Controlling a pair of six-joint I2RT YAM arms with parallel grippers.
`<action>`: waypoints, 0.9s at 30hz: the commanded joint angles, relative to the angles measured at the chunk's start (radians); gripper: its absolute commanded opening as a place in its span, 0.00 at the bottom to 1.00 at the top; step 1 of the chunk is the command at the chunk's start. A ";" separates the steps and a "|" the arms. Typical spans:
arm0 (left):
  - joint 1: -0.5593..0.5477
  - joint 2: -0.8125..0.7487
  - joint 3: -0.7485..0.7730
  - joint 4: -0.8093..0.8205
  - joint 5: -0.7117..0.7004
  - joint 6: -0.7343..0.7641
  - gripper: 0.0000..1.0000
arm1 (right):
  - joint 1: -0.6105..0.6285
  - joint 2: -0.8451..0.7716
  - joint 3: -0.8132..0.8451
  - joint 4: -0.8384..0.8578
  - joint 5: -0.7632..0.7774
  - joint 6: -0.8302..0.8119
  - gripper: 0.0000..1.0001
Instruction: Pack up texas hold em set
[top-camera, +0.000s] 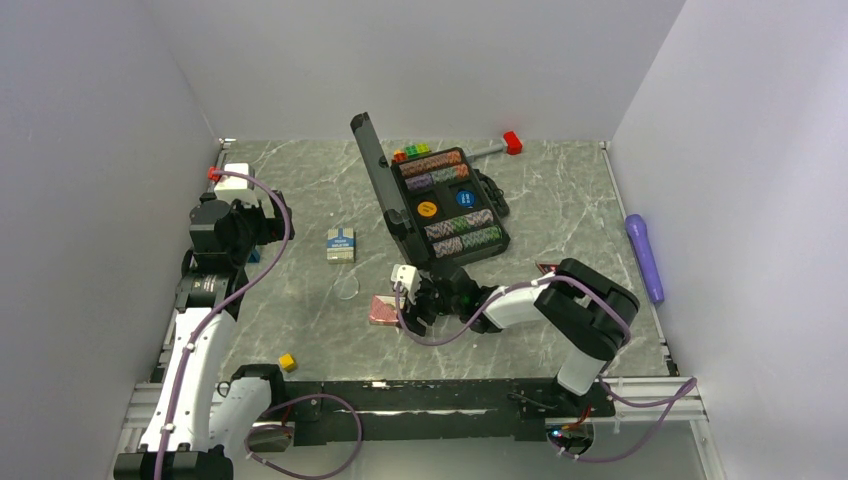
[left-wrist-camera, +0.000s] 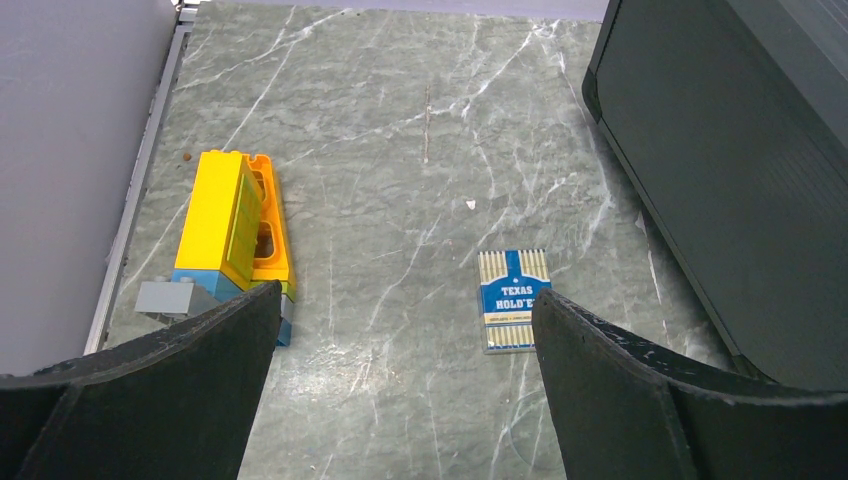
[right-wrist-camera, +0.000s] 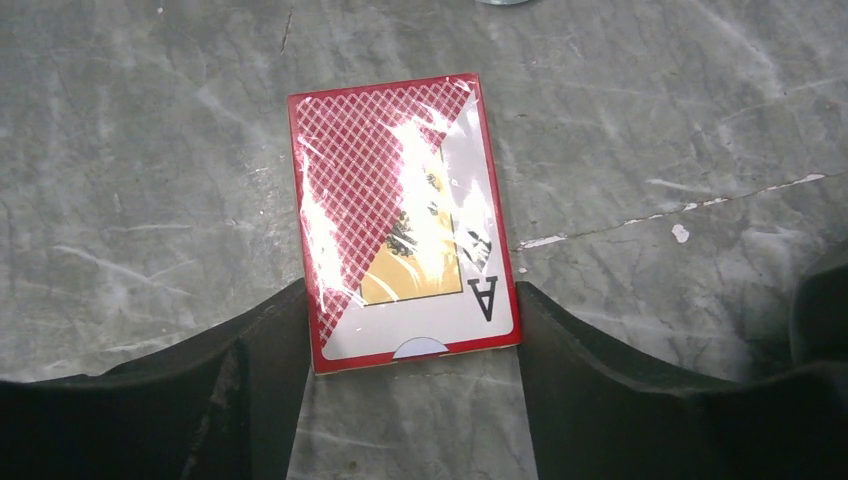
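Note:
The black briefcase (top-camera: 455, 212) stands open at mid-table, its lid (top-camera: 383, 182) upright, holding rows of striped chips, an orange marker (top-camera: 427, 209) and a blue marker (top-camera: 464, 198). The lid's outside shows in the left wrist view (left-wrist-camera: 730, 180). The blue-white card deck (top-camera: 341, 244) lies flat left of the case, just ahead of my open, empty left gripper (left-wrist-camera: 405, 300); it also shows in that view (left-wrist-camera: 513, 299). The pink-red card deck (right-wrist-camera: 405, 215) lies on the table in front of the case (top-camera: 383, 310). My right gripper (right-wrist-camera: 410, 310) has both fingers against the deck's near end.
A yellow cube (top-camera: 287, 362) lies near the front left. A purple cylinder (top-camera: 645, 257) lies by the right wall. Yellow, orange and blue blocks (left-wrist-camera: 235, 225) sit at the left edge. A red block on a stick (top-camera: 512, 142) and coloured blocks (top-camera: 411, 152) lie behind the case.

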 joint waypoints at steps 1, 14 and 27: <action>0.002 -0.015 0.002 0.040 0.007 0.002 0.99 | -0.004 0.025 0.017 -0.036 -0.056 0.028 0.61; 0.002 -0.021 0.001 0.040 0.007 0.001 0.99 | 0.015 -0.149 -0.103 0.010 0.006 0.211 0.22; 0.002 -0.023 0.001 0.041 0.007 -0.002 0.99 | 0.033 -0.565 0.010 -0.499 0.252 0.346 0.00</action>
